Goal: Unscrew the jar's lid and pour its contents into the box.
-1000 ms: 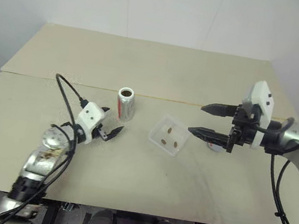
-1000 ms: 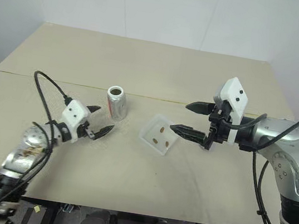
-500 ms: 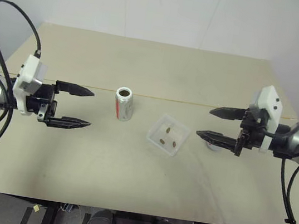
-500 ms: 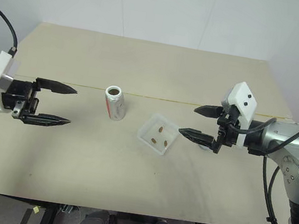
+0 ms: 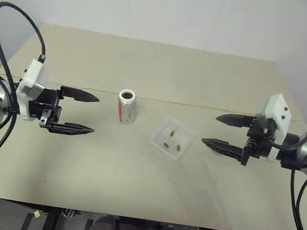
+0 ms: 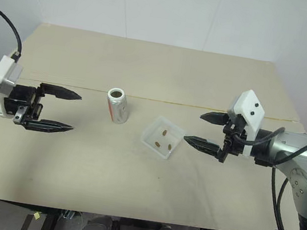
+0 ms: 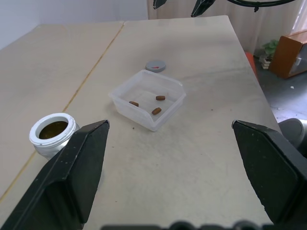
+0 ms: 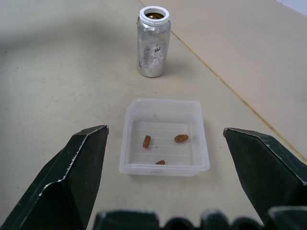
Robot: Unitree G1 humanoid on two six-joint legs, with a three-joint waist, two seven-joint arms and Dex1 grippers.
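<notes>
at table centre the jar [image 5: 127,106] stands uncapped, the box [image 5: 172,137] at its 4 o'clock holding the contents [image 8: 163,143], the lid [image 7: 156,65] beyond. left gripper [image 5: 76,113] and right gripper [image 5: 225,132] hang wide, empty. task looks finished.

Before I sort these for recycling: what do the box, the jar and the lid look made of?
The box: clear, slightly frosted plastic; the pieces show through it. The jar: silvery body, foil or label on plastic or glass, white threaded rim. The lid: grey matte, probably plastic.
</notes>
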